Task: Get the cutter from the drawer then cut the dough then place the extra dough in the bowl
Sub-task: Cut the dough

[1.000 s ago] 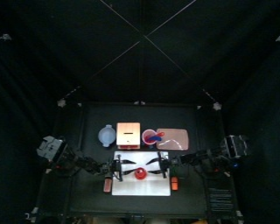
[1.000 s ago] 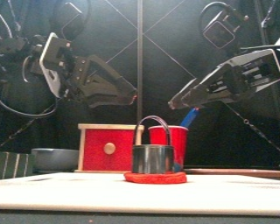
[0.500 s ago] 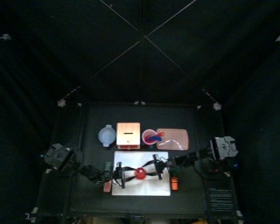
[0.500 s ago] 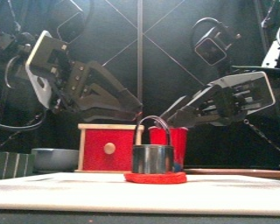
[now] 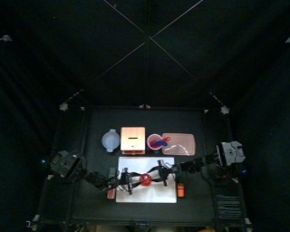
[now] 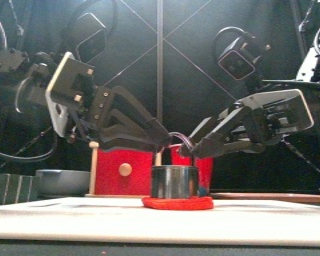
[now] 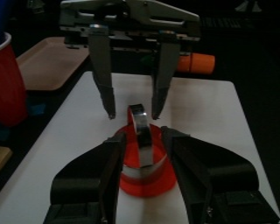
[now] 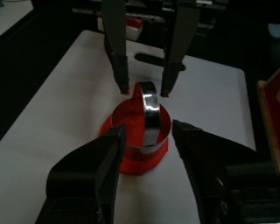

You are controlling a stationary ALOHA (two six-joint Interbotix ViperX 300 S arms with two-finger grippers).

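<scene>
Round metal cutter (image 6: 176, 182) sits on flat red dough (image 6: 176, 203). My left end effector (image 7: 145, 144) and right end effector (image 8: 149, 131) are open. Scraps wait.

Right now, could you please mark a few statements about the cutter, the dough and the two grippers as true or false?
1. The cutter stands on the red dough. True.
2. The left gripper is shut on the cutter's wire handle. False: it is open, with its jaws on either side of the cutter.
3. The right gripper is open. True.
4. The dough lies in the bowl. False: it lies on the white board, under the cutter.
</scene>
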